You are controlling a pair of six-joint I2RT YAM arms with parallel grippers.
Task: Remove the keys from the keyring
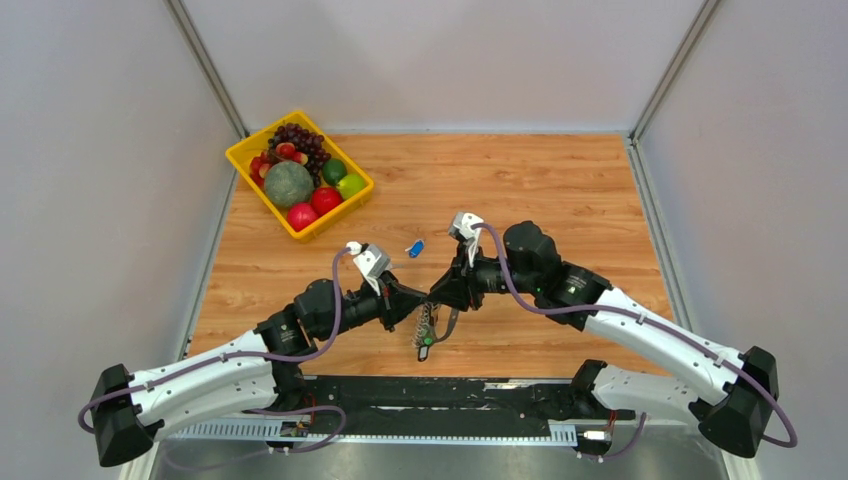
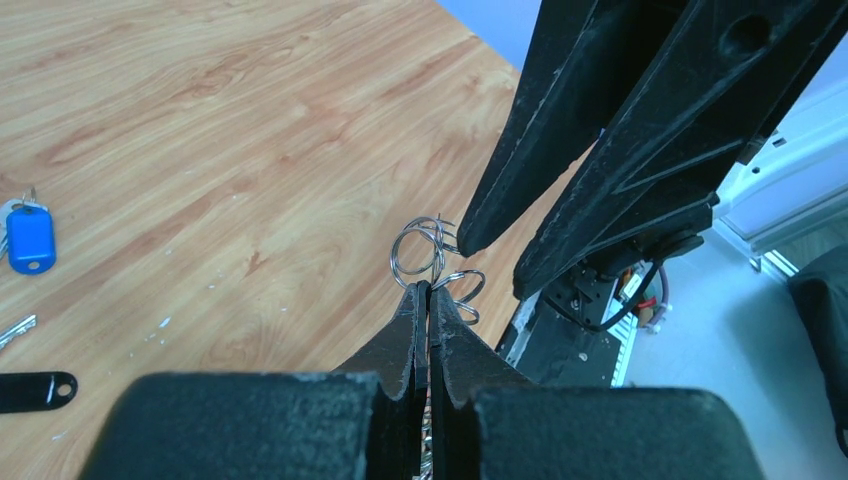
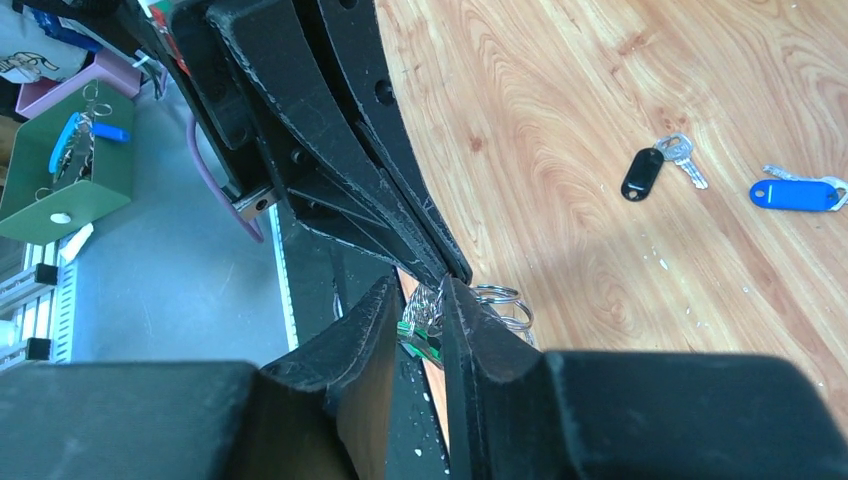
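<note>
My left gripper [image 2: 429,288] is shut on the keyring [image 2: 418,250], whose wire loops stick out just past its fingertips. In the top view both grippers meet above the table, the left gripper [image 1: 420,300] tip to tip with the right gripper [image 1: 440,296]. The keys [image 1: 426,335] hang in a bunch below them. In the right wrist view my right gripper [image 3: 420,295] stands open, its jaws a little apart on either side of the keys [image 3: 425,318], which carry a green tag. The keyring [image 3: 503,298] shows just right of its fingers.
Loose on the wood lie a blue-tagged key [image 3: 795,193] and a black-tagged key [image 3: 645,172]. A yellow basket [image 1: 260,197] of fruit stands at the back left. The black base rail [image 1: 440,392] runs along the table's near edge.
</note>
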